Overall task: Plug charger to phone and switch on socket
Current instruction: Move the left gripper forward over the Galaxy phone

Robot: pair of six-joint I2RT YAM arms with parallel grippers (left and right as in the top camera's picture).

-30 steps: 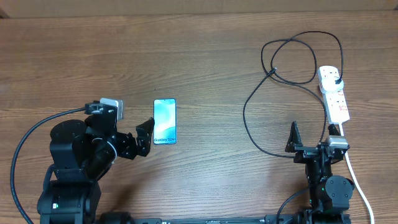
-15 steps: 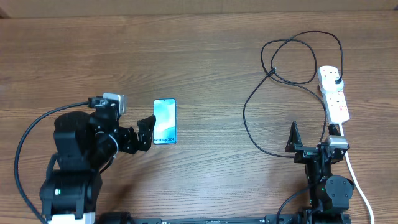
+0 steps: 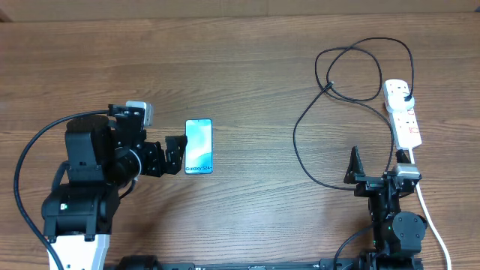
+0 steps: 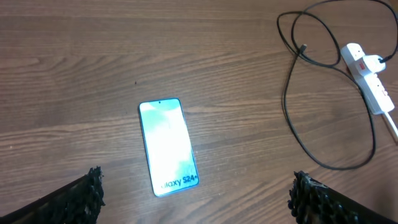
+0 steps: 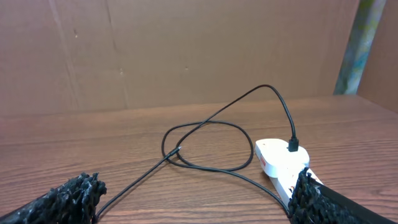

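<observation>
The phone [image 3: 199, 146] lies flat and face up on the wooden table [image 3: 247, 67], left of the middle, its lit screen showing dark blue "Galaxy S24" lettering at the near end. The left gripper [image 3: 177, 156] hovers just beside the phone's left edge with its jaws spread wide and nothing between them; in the left wrist view the phone [image 4: 168, 147] sits between and ahead of the two fingertips [image 4: 92, 186], untouched. The charger cable [image 3: 295, 136] loops over the right half of the table, well apart from the phone, one end plugged into the far end of the socket [image 3: 403, 112] and its small free plug [image 3: 328, 86] resting on the wood near where the loops cross. The right gripper [image 3: 375, 171] sits low at the near edge, jaws also fully apart and holding nothing, close to the socket's thick white cord [image 3: 431, 217].
</observation>
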